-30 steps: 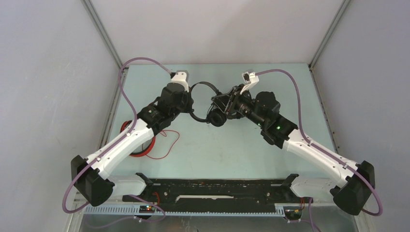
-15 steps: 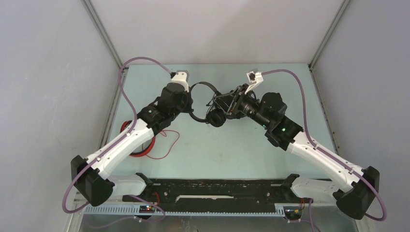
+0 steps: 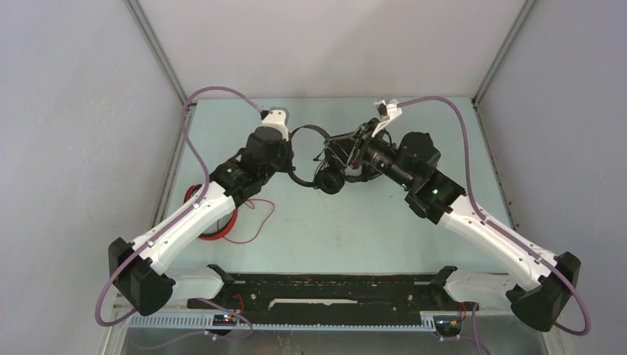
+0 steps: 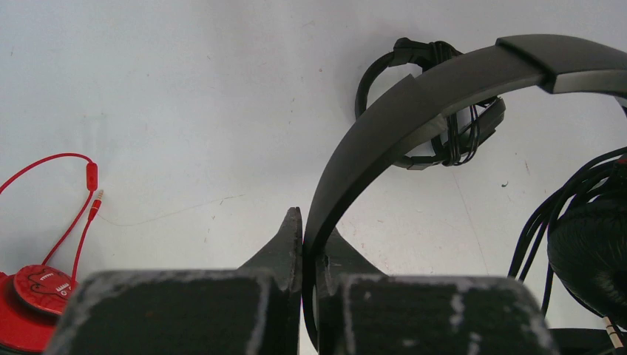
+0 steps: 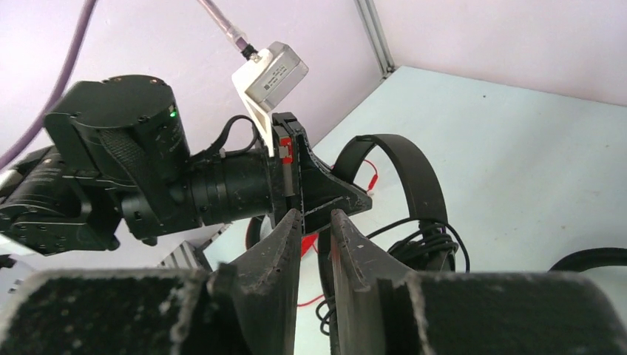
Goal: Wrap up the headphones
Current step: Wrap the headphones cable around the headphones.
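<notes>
**Bulkier black headset [image 3: 310, 130] held between 2 arms at the far middle of the worktop [image 4: 185, 111], cable partly wound.**

The left fingers [image 4: 310, 225] are pressed together on the headband [image 4: 384, 126], pinching it flat. In the left wrist view the band arcs away toward 1 o'clock, with an ear cup [image 4: 591, 255] at 4 o'clock. In the top view the right fingers [image 5: 316, 216] sit at 3 o'clock from the headset, nearer the cable [image 5: 421, 244] looped around the band. They stand a narrow gap apart, and whether a strand is pinched there cannot be told. Winding likely means carrying cable across the band's long axis. An already wound slim black headset [image 4: 432, 52] lies at 3 o'clock, a red headset [image 4: 33, 292] at 8 o'clock.
</notes>
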`<action>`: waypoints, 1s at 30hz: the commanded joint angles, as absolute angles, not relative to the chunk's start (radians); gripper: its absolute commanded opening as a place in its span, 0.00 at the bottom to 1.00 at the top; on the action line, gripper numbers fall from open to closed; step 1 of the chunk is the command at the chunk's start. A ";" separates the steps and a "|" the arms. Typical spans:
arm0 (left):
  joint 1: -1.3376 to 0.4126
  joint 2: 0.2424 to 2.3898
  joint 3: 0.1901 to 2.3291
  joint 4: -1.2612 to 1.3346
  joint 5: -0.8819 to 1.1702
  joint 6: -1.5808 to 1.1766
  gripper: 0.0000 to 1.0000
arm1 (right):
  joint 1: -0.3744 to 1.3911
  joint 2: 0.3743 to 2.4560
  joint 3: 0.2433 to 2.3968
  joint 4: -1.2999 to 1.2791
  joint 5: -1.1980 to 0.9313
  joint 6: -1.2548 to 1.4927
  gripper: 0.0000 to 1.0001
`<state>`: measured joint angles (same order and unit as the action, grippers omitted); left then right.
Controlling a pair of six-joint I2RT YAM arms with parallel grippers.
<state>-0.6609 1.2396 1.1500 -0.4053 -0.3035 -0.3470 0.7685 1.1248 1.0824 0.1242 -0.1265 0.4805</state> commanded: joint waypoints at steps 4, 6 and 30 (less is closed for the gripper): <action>-0.664 1.202 1.215 -0.339 -0.306 -0.343 0.00 | 0.773 1.242 1.183 0.019 -0.181 0.396 0.23; -0.664 1.203 1.216 -0.338 -0.297 -0.345 0.00 | 0.781 1.273 1.190 -0.033 -0.179 0.381 0.23; -0.649 1.287 1.176 -0.333 -0.356 -0.315 0.00 | 0.740 1.215 1.183 -0.061 -0.201 0.448 0.28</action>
